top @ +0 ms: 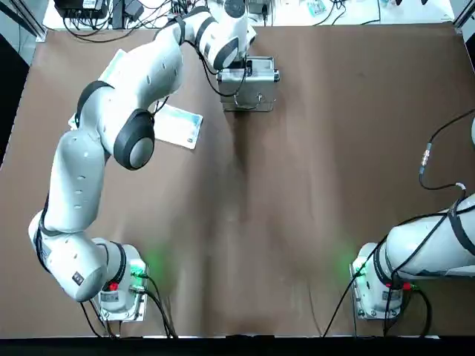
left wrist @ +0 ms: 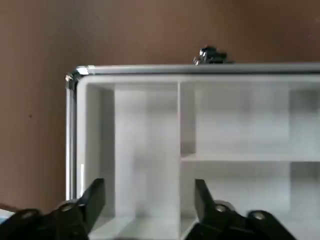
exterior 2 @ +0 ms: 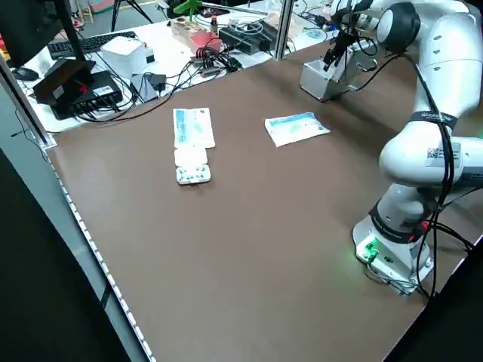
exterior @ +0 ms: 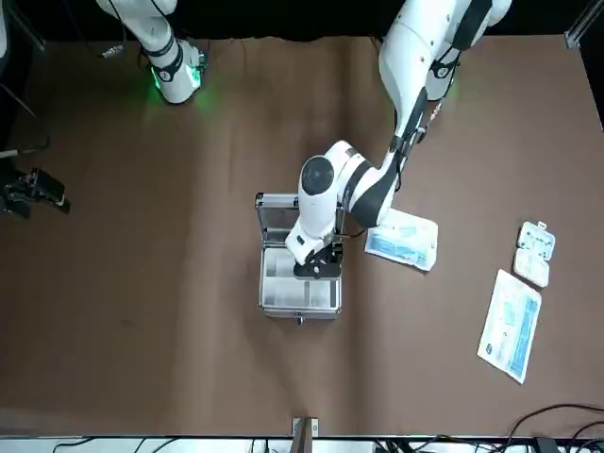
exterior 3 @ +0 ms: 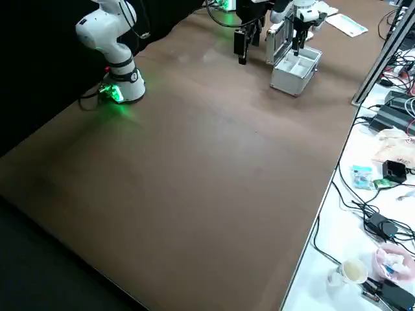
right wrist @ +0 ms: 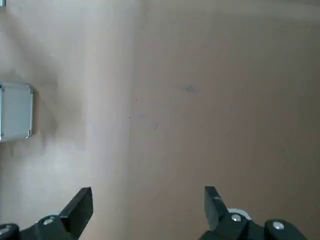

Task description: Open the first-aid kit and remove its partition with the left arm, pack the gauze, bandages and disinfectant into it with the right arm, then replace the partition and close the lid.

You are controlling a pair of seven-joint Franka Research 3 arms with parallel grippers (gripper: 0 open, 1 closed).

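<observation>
The silver first-aid kit [exterior: 300, 288] stands open at the far middle of the table, its lid [exterior: 280, 215] upright on the side nearer the arms. Inside lies the white partition [left wrist: 150, 130] with its dividers. My left gripper [left wrist: 147, 200] hovers open just over that interior, nothing between its fingers; it shows over the case's middle in the front view too [exterior: 317, 265]. My right gripper [right wrist: 147, 205] is open over bare table, to the right [exterior: 36, 189] of the case. A blue-printed flat packet [exterior: 403, 239] lies beside the case. I cannot make out the disinfectant.
A long blue-printed packet [exterior: 511, 324] and a small white blister pack [exterior: 533, 253] lie toward the table's far left corner. Beyond the far edge, a bench holds cables and boxes [exterior 2: 113, 60]. The left arm's elbow [top: 133, 137] hangs over the packet beside the case.
</observation>
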